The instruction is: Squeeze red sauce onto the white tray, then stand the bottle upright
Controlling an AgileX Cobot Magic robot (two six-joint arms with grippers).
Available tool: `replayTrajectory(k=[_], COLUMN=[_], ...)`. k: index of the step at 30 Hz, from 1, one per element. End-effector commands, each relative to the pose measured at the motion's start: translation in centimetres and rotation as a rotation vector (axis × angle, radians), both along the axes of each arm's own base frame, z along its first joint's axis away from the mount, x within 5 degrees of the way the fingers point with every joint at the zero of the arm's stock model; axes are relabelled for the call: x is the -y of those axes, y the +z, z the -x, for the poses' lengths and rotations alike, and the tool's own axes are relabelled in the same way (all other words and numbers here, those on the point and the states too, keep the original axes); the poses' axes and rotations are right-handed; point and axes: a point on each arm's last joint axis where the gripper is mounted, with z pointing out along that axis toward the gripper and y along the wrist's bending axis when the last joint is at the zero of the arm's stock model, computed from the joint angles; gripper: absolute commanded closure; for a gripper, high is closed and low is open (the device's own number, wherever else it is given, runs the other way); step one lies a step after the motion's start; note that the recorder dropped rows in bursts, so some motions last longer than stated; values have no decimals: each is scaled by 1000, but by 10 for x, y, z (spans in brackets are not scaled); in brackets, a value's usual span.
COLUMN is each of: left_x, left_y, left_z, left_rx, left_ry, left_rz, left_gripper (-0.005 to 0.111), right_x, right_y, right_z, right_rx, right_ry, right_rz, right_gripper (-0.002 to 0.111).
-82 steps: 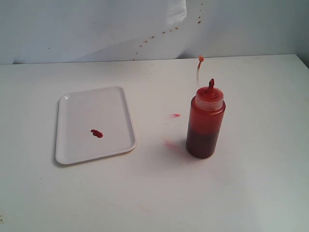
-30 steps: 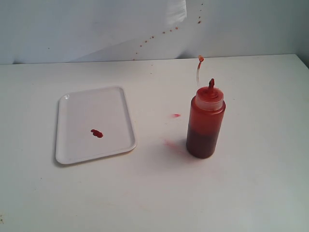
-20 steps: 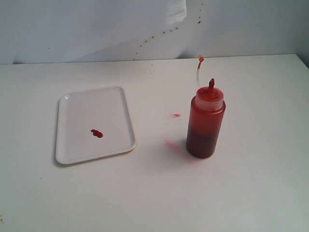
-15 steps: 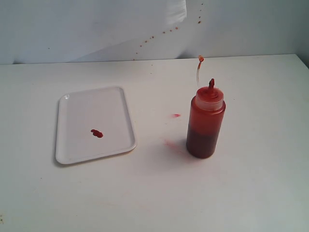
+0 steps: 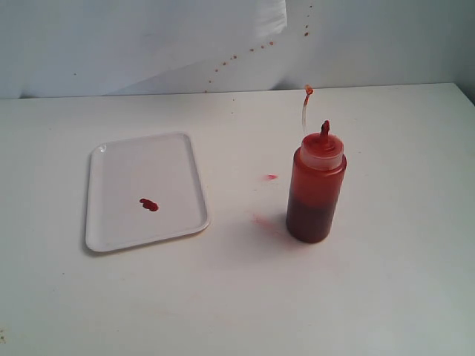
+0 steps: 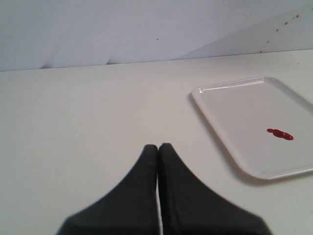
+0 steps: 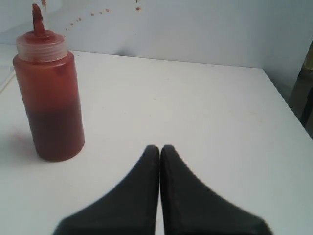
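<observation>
The bottle (image 5: 316,189) is seen standing upright on a pale table (image 5: 223,304), right of centre. Well apart to its left, the white tray (image 5: 167,159) lies flat, with a small blob of red sauce (image 5: 148,205) on it. The left gripper (image 6: 158,147) and the right gripper (image 7: 160,148) are each shown with fingers pressed together, touching neither thing.

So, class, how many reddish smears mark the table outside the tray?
2: one smear between the white tray and the bottle, a fainter one by the bottle's base; it may hide more.
</observation>
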Motion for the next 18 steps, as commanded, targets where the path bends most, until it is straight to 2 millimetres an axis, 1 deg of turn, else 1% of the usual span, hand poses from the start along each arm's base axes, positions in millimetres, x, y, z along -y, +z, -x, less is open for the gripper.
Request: replayTrajectory(k=[1,18], left_x=[0,0], left_y=[-1,-1], left_z=[0,0], left_rx=[3,3], left_ry=[2,2], left_rz=[8,6], left_gripper=[107,107], right_x=[0,0], right_y=[-2,-3], right_z=[0,1], right_rx=[-8,-20], right_ry=[1,0], right_rz=[-7,13], right_gripper=[107,107])
